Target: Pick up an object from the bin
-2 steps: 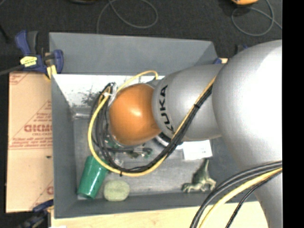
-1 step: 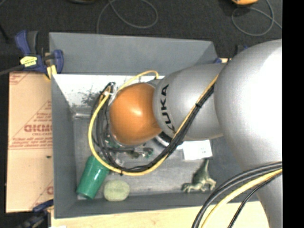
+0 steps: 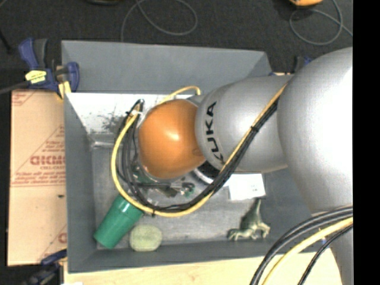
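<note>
Nearest the gripper [image 3: 153,190], a green plastic cup [image 3: 117,222] is being recorded as lying on its side in the near-left corner of the bin [image 3: 77,218]. It is lying slantwise, with its upper end being overlapped by the robot's looped yellow cable [image 3: 119,153]. No contact between cup and gripper is being seen.

The gripper is being held low over the left-centre of the bin floor, just above and to the right of the cup. It is being covered from above by the round orange cover [image 3: 169,138] on the wrist, so whether the claw is apart, together or clamped on anything cannot be told. Nothing is being shown as held.

Just beside the cup, to its right, a pale green rounded lump [image 3: 145,238] is being noted against the near wall; whether the two are touching cannot be told. Well apart, towards the near-right corner, a small grey-green dinosaur figure [image 3: 250,224] is being observed standing upright. Above it, a white card [image 3: 246,189] is being partly overlapped by the silver arm [image 3: 249,129], which is being extended in from the right.
</note>
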Tool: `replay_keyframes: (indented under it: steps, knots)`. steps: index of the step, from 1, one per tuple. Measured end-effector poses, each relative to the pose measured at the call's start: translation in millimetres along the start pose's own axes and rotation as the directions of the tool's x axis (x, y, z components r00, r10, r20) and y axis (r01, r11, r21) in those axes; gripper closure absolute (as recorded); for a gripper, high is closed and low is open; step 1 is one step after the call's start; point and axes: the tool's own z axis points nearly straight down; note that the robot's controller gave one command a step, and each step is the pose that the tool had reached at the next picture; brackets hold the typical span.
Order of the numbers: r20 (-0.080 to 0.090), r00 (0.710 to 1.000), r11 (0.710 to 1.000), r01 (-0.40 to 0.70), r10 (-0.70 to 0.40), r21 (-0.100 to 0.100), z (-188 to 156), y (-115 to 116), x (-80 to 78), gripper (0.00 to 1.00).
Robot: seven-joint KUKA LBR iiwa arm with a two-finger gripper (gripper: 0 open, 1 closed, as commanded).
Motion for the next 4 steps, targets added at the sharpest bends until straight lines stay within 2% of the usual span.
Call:
replay_keyframes:
  steps: [4]
  knots:
    - [-0.003,1.0,1.0,-0.005,0.005,-0.003,-40.7,-0.6,-1.3,1.0]
